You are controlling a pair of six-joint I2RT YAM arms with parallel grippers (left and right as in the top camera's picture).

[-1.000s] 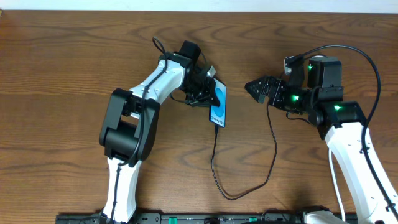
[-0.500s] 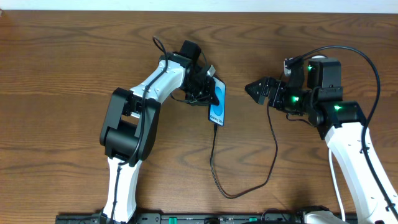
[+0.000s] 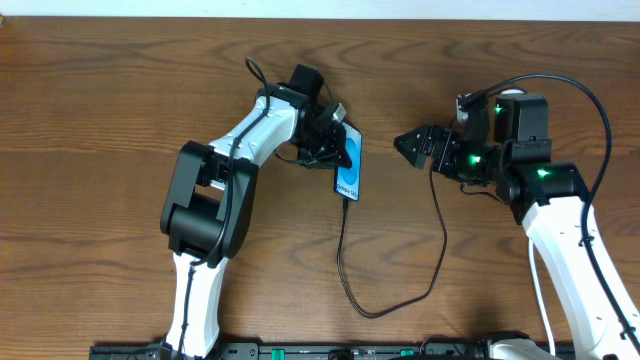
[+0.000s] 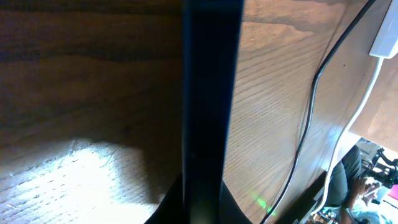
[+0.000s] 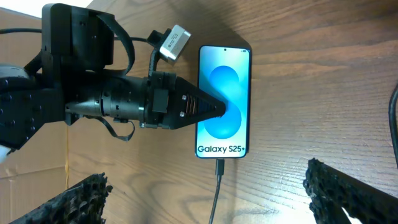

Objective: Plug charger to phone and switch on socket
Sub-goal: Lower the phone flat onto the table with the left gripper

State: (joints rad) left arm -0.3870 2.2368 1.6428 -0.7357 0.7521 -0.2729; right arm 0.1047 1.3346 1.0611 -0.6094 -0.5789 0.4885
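White arm links (image 3: 252, 128), black joint housings (image 3: 200, 205), green lights (image 3: 472, 158), black cables (image 3: 603, 110), ridged black claw fingers (image 5: 348, 190)

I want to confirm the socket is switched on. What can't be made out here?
Socket switch: left wrist shows only a white corner, cut by the frame edge.
Charger plug end: overhead, the cable runs under the right arm.
Left gripper jaws: right wrist sees one tapered tip on the phone; left wrist has a blurred dark bar down its middle.
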